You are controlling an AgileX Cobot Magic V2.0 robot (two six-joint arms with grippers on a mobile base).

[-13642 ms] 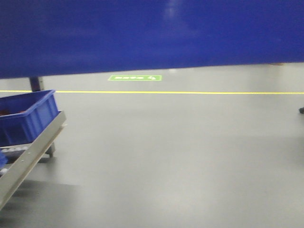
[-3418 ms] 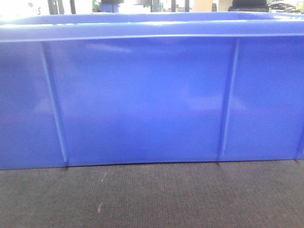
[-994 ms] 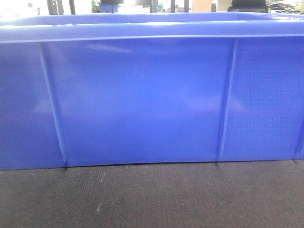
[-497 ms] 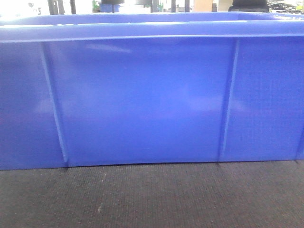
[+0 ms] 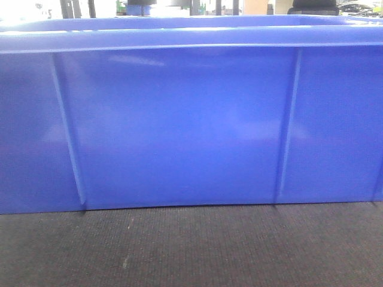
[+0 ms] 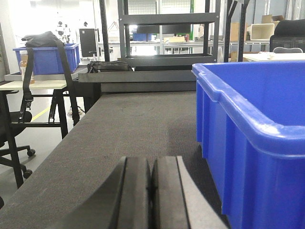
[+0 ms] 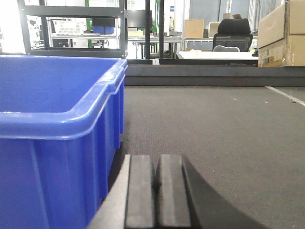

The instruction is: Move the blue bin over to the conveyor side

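Note:
The blue bin (image 5: 179, 119) fills the front view, standing on the dark grey conveyor (image 5: 191, 245). In the left wrist view the blue bin (image 6: 252, 143) is on the right and my left gripper (image 6: 151, 164) is shut and empty, low over the conveyor (image 6: 124, 119), just left of the bin's wall. In the right wrist view the blue bin (image 7: 57, 129) is on the left and my right gripper (image 7: 157, 162) is shut and empty over the conveyor (image 7: 214, 124), just right of the bin's wall. Neither gripper touches the bin.
A dark metal shelf frame (image 6: 167, 28) stands past the conveyor's far end. A table with another blue crate (image 6: 47, 57) and a black chair (image 6: 9, 138) are at the left. Cardboard boxes (image 7: 281, 33) and an office chair (image 7: 231, 36) are at the right.
None over the last second. Much earlier the bin was held high above the floor; now it rests on the conveyor.

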